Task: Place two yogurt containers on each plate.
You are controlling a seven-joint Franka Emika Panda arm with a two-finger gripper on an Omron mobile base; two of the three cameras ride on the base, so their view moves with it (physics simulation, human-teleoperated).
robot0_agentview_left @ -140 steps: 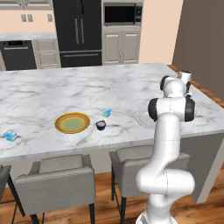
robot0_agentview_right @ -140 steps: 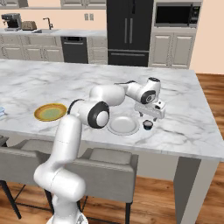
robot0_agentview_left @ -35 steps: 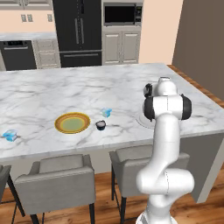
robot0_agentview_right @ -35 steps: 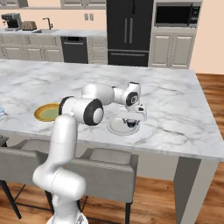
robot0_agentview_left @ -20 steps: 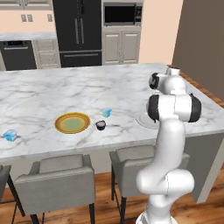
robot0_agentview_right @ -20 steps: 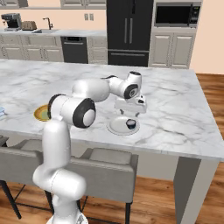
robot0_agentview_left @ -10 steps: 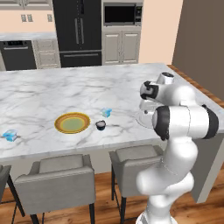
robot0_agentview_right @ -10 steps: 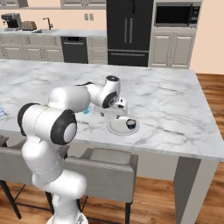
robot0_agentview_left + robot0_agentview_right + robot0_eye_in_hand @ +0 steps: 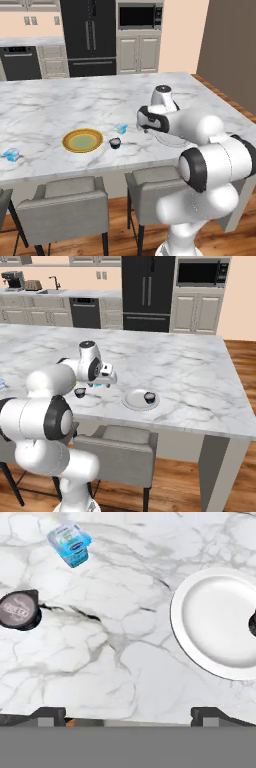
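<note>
Above the white marble surface (image 9: pixel 200 381), between the two plates, the jaws of the gripper (image 9: pixel 106 380) stand wide and empty. Just beside them lie a light-blue squarish yogurt tub (image 9: pixel 70 544) and a dark round yogurt cup (image 9: pixel 19 610), apart, with bare marble around. The plain white plate (image 9: pixel 134 401) near the front edge carries another dark cup (image 9: pixel 149 397). Farther off sit the yellow-rimmed olive-green plate (image 9: pixel 82 140) and a second light-blue tub (image 9: pixel 11 154).
</note>
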